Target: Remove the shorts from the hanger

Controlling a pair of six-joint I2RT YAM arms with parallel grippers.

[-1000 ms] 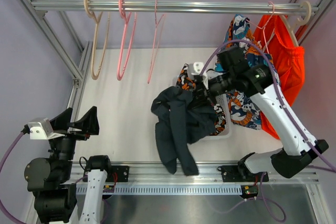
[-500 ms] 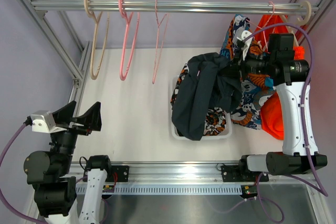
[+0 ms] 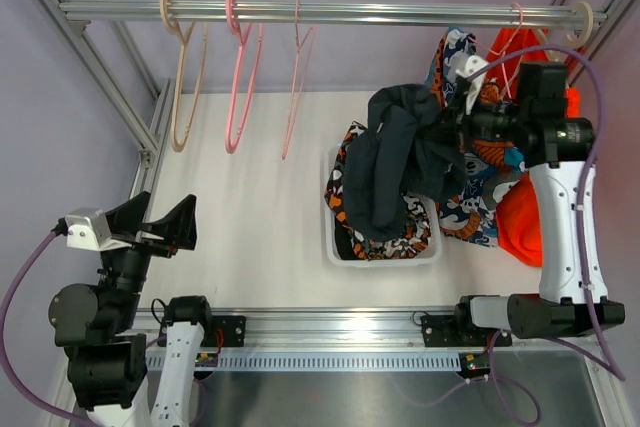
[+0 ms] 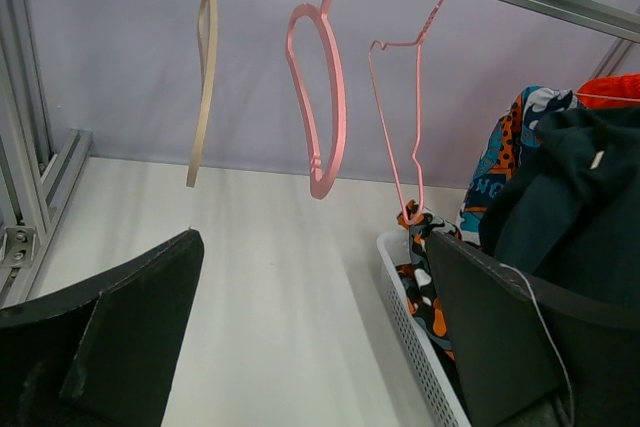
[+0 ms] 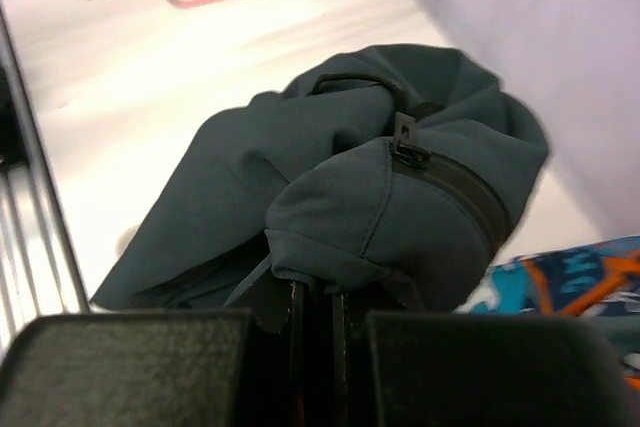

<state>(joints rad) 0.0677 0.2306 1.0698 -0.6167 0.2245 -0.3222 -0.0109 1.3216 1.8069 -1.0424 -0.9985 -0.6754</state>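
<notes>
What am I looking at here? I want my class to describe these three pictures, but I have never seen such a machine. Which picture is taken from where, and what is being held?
These are two robot arms bolted to the near edge of a table. One picture looks down from above and behind them. The other two come from small cameras on each wrist. The right claw is shut on a pair of dark shorts, which hang over a white basket. The basket already holds orange, black and white patterned shorts. The left claw stands open and empty at the left. From the rail hang three bare hangers. At its right end hang more clothes, one orange and one patterned.
</notes>
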